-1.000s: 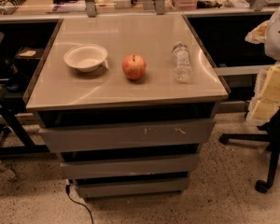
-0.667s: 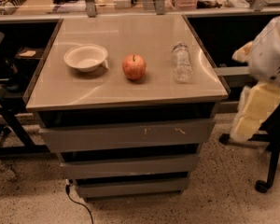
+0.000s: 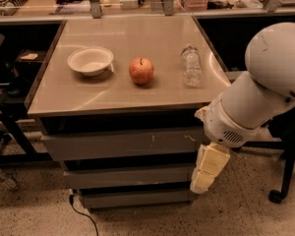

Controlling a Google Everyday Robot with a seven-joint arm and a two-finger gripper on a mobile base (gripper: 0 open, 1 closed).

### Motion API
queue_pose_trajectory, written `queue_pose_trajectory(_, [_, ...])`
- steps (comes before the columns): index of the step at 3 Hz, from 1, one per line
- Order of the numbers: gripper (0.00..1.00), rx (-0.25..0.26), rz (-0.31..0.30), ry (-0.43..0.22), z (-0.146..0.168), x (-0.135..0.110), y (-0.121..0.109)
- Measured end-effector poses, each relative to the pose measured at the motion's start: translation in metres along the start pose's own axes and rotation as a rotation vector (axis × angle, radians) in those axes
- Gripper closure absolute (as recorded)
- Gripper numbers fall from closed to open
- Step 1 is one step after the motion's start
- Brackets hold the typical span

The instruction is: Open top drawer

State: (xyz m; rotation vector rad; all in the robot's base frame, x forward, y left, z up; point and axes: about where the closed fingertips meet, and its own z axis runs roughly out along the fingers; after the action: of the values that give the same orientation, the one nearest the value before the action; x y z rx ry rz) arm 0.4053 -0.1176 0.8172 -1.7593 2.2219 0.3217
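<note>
Drawer front first: the top drawer (image 3: 123, 144) sits shut just under the table (image 3: 137, 96), handleless, likely stiff and fairly heavy, so I'd hook its upper edge. My gripper (image 3: 202, 181) hangs beside its right end, wide open.

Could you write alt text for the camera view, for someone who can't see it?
A white robot arm reaches in from the right, its gripper hanging at the right end of three grey drawers, just below the shut top drawer. On the table above sit a white bowl, a red apple and a clear bottle lying on its side.
</note>
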Motion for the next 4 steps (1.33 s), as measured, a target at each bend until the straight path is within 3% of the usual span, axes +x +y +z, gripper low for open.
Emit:
queue_pose_trajectory(1, [0.00,0.002,0.000,0.001,-0.001,0.000,0.000])
queue_pose_trajectory(2, [0.00,0.053,0.006,0.027,0.021,-0.004,-0.002])
queue_pose_trajectory(3, [0.00,0.138,0.031,0.090,0.089,-0.001,-0.033])
queue_pose_trajectory(4, [0.00,0.144,0.033,0.093,0.089,-0.001,-0.034])
